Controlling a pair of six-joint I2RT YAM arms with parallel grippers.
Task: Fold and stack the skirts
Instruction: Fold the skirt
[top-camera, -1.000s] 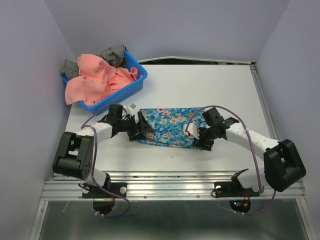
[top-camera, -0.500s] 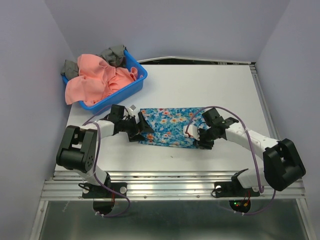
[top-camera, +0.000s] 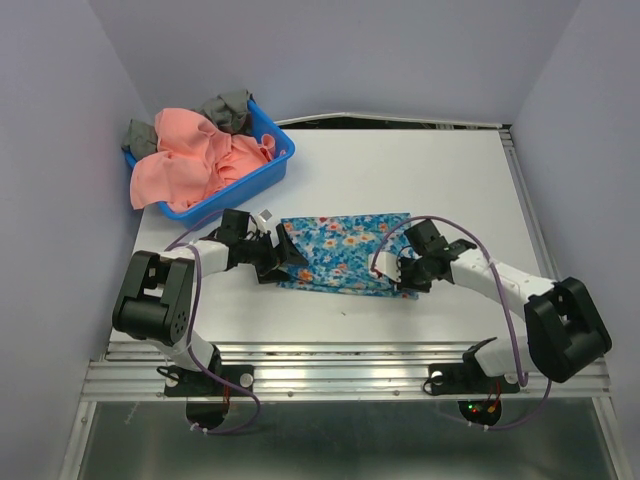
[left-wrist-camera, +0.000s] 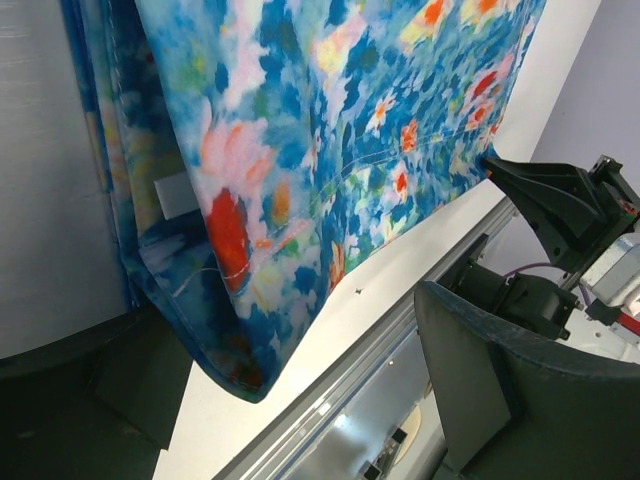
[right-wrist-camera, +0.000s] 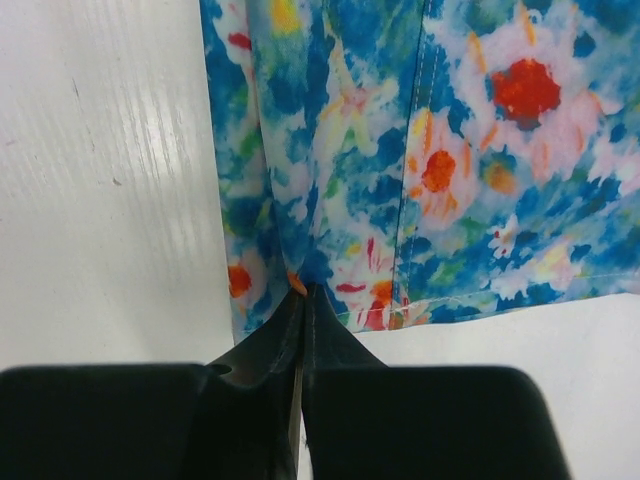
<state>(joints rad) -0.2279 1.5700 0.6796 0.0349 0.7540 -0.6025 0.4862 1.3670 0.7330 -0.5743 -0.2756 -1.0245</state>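
The blue floral skirt (top-camera: 345, 250) lies flat on the white table (top-camera: 420, 180), partly folded. My right gripper (top-camera: 408, 280) is shut on its near right hem; in the right wrist view the cloth (right-wrist-camera: 420, 130) puckers into the closed fingertips of this gripper (right-wrist-camera: 303, 298). At the skirt's left edge, my left gripper (top-camera: 283, 255) is open. Its wrist view shows the skirt's near left corner (left-wrist-camera: 250, 250) lying between the wide-apart fingers (left-wrist-camera: 520, 390). The salmon-pink skirt (top-camera: 195, 160) is heaped in the basket at the back left.
The blue plastic basket (top-camera: 283, 155) stands at the table's back left corner, with grey cloth (top-camera: 228, 108) beside the pink skirt. The table's metal front rail (top-camera: 340, 365) runs just behind the arm bases.
My right gripper has closed its fingers onto the floral skirt's near right hem. The left arm's elbow has shifted slightly, and its gripper stays open at the left edge.
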